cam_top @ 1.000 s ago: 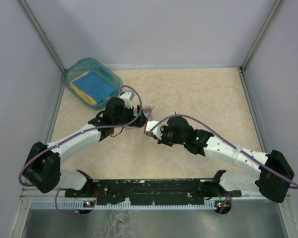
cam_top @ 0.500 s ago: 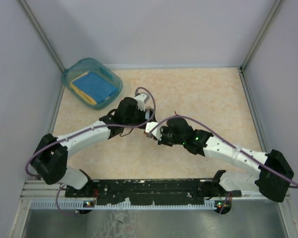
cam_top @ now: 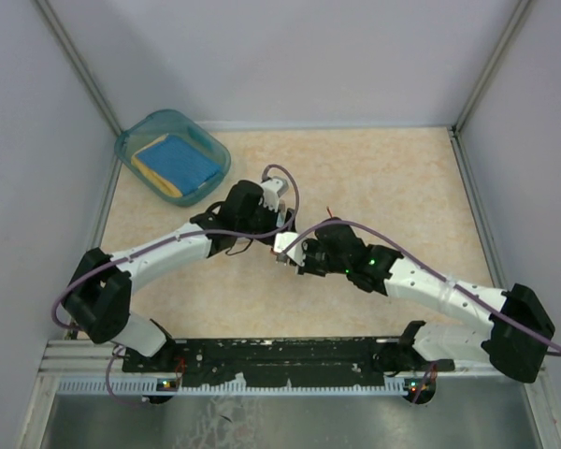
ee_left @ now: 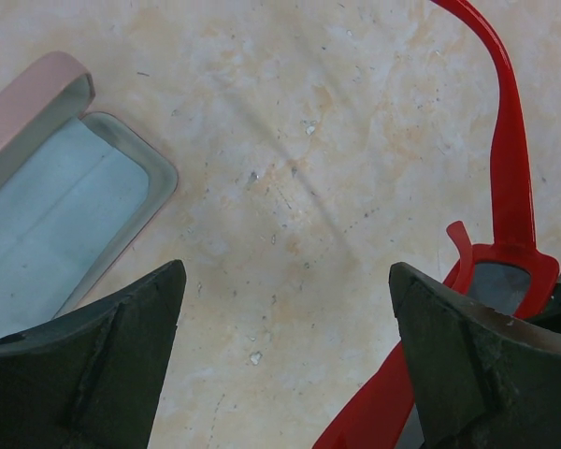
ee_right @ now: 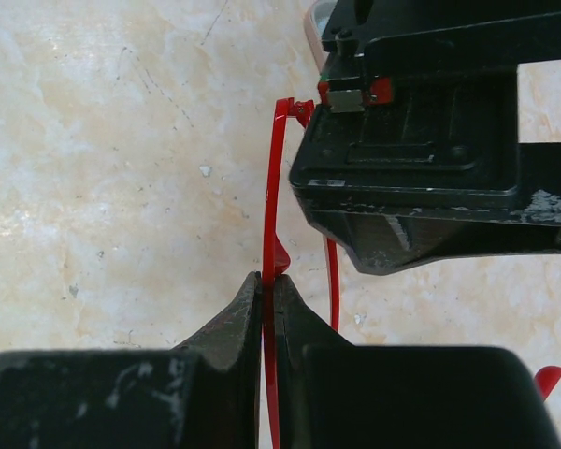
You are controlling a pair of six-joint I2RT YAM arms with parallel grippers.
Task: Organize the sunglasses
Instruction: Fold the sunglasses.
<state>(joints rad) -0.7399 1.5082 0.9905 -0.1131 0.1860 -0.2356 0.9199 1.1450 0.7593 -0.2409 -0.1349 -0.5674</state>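
The sunglasses (ee_right: pixel 271 187) have a thin red frame, and my right gripper (ee_right: pixel 268 279) is shut on the frame edge, holding it upright well above the table. In the left wrist view the sunglasses (ee_left: pixel 510 168) show at the right with one red temple arm stretching away and a dark lens by the right finger. My left gripper (ee_left: pixel 285 346) is open and empty, its right finger next to the frame. An open pink case (ee_left: pixel 65 215) with pale blue lining lies at the left. From above, both grippers meet mid-table, left (cam_top: pixel 279 217) and right (cam_top: pixel 285 251). Only a red tip (cam_top: pixel 332 208) of the sunglasses shows.
A teal plastic tub (cam_top: pixel 210 150) stands at the back left corner, with a blue cloth (cam_top: pixel 178 159) on something yellow inside. Grey walls enclose the table on three sides. The left gripper's body (ee_right: pixel 430 140) fills the upper right of the right wrist view.
My left arm has swung to the right and closer to the right gripper. The right gripper has stayed almost still, holding the sunglasses.
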